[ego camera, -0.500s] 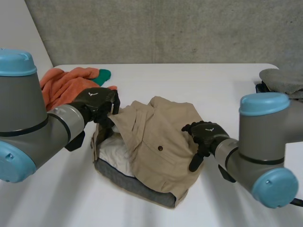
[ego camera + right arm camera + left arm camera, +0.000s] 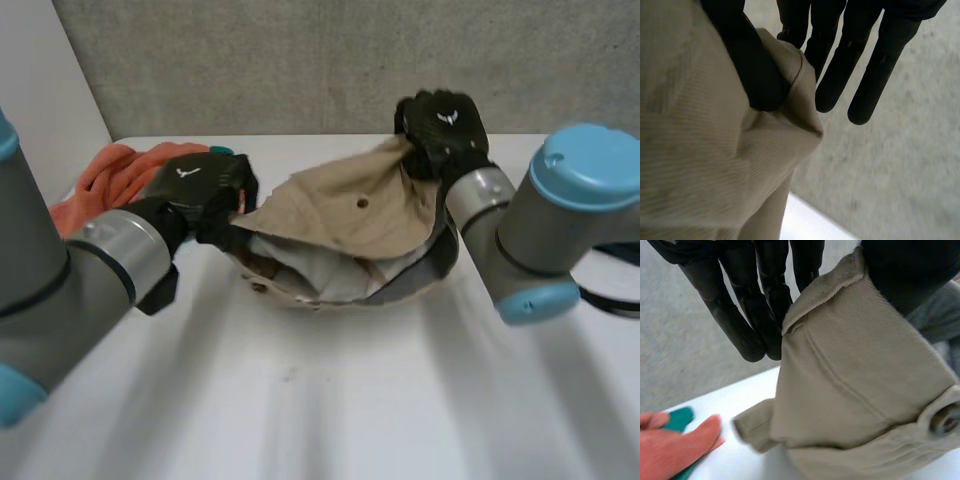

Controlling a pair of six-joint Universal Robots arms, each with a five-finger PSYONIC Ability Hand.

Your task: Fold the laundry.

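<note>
**Tan garment strung between my two hands**

The white desk (image 2: 300, 400) spreads out below me, with a grey wall (image 2: 300, 60) behind it. The garment (image 2: 350, 215) hangs stretched between my hands over the far middle of the desk. Its middle sags low, and I cannot tell whether it touches the surface. White lining (image 2: 300, 262) shows under the tan top layer.

An orange cloth (image 2: 110, 170) lies bunched at the desk's far left, just behind my left hand (image 2: 200, 190), with a green piece (image 2: 677, 420) against it.

My left hand grasps the garment's left edge, a seam pinched between thumb and straight fingers (image 2: 747, 305). My right hand (image 2: 440, 125) is higher, at the far right corner, its thumb clamping a fold against the fingers (image 2: 837, 65).

A small dark button (image 2: 361, 202) sits on the top layer, nearer my right hand.
</note>
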